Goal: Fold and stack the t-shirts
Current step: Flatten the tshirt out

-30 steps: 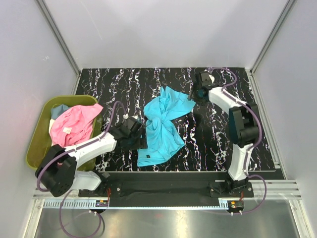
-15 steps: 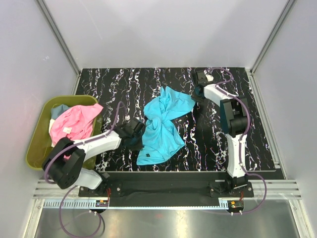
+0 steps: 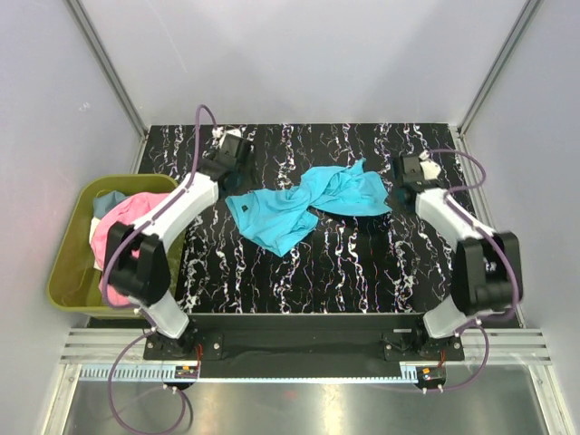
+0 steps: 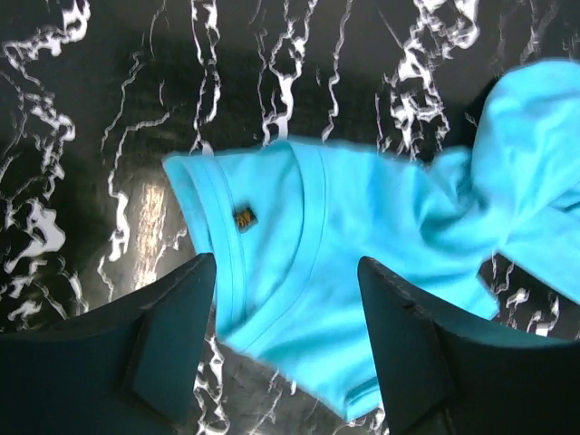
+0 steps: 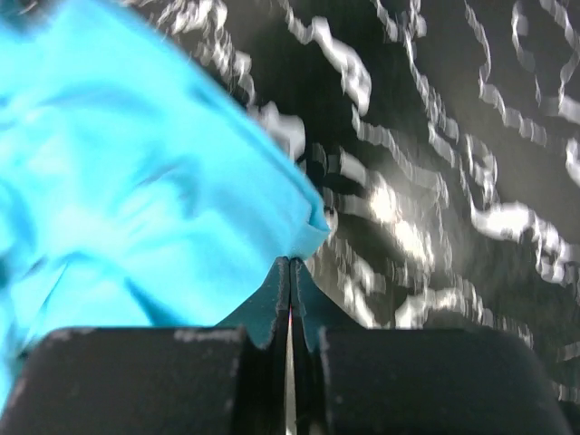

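Observation:
A turquoise t-shirt [image 3: 304,204] lies stretched sideways across the middle of the black marbled table [image 3: 362,272]. In the left wrist view its hem with a small label [image 4: 243,217] lies flat on the table below my left gripper [image 4: 285,267], which is open and holds nothing. At the back left, the left gripper [image 3: 228,174] hovers over the shirt's left end. My right gripper [image 5: 290,265] is shut, pinching the shirt's right-hand edge [image 5: 304,231], and sits at the cloth's right end [image 3: 396,193]. A pink t-shirt [image 3: 136,222] and a light blue one [image 3: 109,201] lie in the bin.
An olive-green plastic bin [image 3: 65,267] stands at the table's left edge, beside the left arm's base. Grey enclosure walls close in the back and sides. Bare tabletop shows in front of the shirt and at the far right.
The left arm swung from the near side to the back left and its jaws now stand open. The right gripper moved right and nearer, and the bunched shirt was drawn out sideways.

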{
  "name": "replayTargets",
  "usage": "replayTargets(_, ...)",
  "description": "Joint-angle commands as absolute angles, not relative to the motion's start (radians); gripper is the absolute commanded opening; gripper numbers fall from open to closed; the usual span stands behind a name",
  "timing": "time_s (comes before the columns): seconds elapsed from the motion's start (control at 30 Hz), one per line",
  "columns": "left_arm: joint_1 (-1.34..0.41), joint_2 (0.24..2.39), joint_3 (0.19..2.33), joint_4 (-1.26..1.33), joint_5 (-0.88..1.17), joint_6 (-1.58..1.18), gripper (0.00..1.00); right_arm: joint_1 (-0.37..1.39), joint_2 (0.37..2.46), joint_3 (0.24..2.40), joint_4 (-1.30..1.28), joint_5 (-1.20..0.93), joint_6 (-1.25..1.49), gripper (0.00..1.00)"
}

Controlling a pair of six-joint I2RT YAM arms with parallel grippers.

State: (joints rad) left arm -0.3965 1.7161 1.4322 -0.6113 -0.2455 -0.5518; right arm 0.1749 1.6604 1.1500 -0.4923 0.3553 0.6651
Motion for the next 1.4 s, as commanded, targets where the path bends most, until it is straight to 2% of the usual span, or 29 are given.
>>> replayTargets(0.0,-0.519,1.538,1.307,-0.588,-0.259,-0.434,0.67,0.183,1.525,0.992,-0.424,0.227,0.758,0.0)
replayTargets(0.03,-0.552,1.508,1.267,-0.56,-0.236,-0.416,0.64,0.183,1.487,0.964,-0.404,0.188,0.77,0.0)
replayTargets(0.07,-0.595,1.465,1.191,-0.536,-0.206,-0.399,0.55,0.183,1.467,0.942,-0.376,0.175,0.775,0.0)
replayTargets(0.2,-0.609,1.465,1.088,-0.479,-0.025,-0.423,0.54,0.183,1.39,0.871,-0.345,0.134,0.764,0.0)
replayTargets(0.37,-0.621,1.535,1.046,-0.408,0.052,-0.459,0.61,0.183,1.371,0.831,-0.344,0.1,0.744,0.0)
replayTargets(0.47,-0.623,1.592,1.054,-0.321,0.107,-0.427,0.61,0.183,1.345,0.782,-0.298,0.045,0.745,0.0)
replayTargets(0.5,-0.624,1.606,1.068,-0.293,0.106,-0.42,0.61,0.183,1.336,0.76,-0.288,0.034,0.747,0.0)
replayTargets(0.63,-0.63,1.681,1.155,-0.25,0.112,-0.382,0.48,0.183,1.307,0.742,-0.285,0.014,0.733,0.0)
replayTargets(0.73,-0.649,1.782,1.187,-0.293,0.149,-0.376,0.51,0.183,1.296,0.746,-0.29,0.011,0.724,0.0)
replayTargets(0.87,-0.702,1.792,1.128,-0.23,0.186,-0.345,0.52,0.183,1.292,0.741,-0.281,0.005,0.719,0.0)
replayTargets(1.0,-0.775,1.729,1.069,-0.222,0.178,-0.336,0.4,0.183,1.299,0.736,-0.273,0.003,0.715,0.0)
replayTargets(1.27,-0.871,1.572,0.953,-0.233,0.163,-0.373,0.43,0.183,1.315,0.735,-0.262,-0.02,0.707,0.0)
replayTargets(1.33,-0.859,1.552,0.953,-0.247,0.1,-0.385,0.44,0.184,1.31,0.733,-0.261,-0.021,0.704,0.0)
replayTargets(1.37,-0.845,1.557,0.972,-0.311,0.004,-0.406,0.44,0.183,1.31,0.736,-0.262,-0.021,0.701,0.0)
